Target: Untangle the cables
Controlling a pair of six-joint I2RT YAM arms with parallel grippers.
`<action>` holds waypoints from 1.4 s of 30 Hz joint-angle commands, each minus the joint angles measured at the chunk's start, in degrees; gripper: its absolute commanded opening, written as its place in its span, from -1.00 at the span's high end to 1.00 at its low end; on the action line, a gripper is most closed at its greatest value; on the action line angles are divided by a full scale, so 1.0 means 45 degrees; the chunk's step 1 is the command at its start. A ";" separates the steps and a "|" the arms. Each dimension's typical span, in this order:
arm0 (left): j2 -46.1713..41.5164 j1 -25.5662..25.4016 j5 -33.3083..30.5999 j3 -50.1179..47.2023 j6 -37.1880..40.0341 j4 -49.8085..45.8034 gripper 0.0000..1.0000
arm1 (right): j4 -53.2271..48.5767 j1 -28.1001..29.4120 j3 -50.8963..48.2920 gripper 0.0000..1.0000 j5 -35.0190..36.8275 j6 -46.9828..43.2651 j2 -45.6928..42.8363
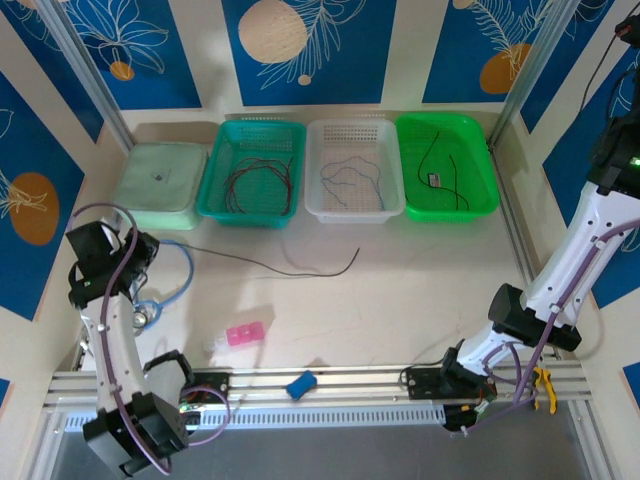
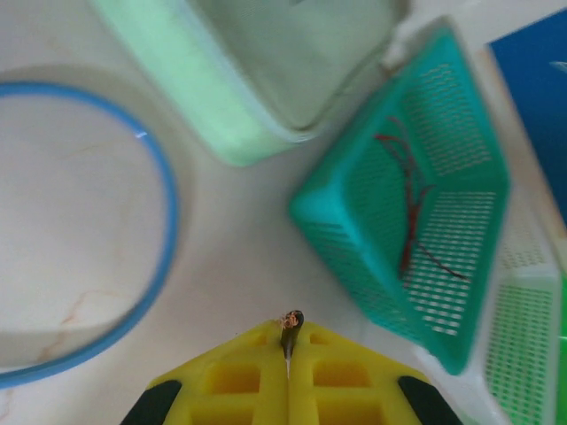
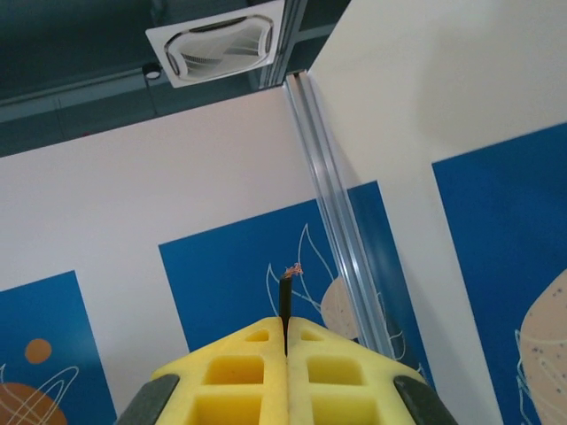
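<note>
Plainly the left gripper (image 2: 288,347), clamped on a cable tip (image 2: 290,322), holds the black cable (image 1: 285,272) running rightward across the table (image 1: 430,285); the right gripper (image 3: 285,341), aimed upward, pinches a second cable tip (image 3: 285,290).

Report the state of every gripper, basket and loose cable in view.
Left gripper: shut on dark wire end.
Right gripper: shut on black wire end.
Teal basket: holds coiled red and dark cables.
White basket: holds grey-blue cable.
Green tray: holds black cable.
Table cable: left end held up by left gripper, gently curved.
</note>
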 commanded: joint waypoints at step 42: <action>-0.0979 -0.1529 0.0329 0.2476 -0.1155 -0.0645 1.00 | 0.1426 0.3382 0.3577 1.00 -0.0286 -0.0624 0.4166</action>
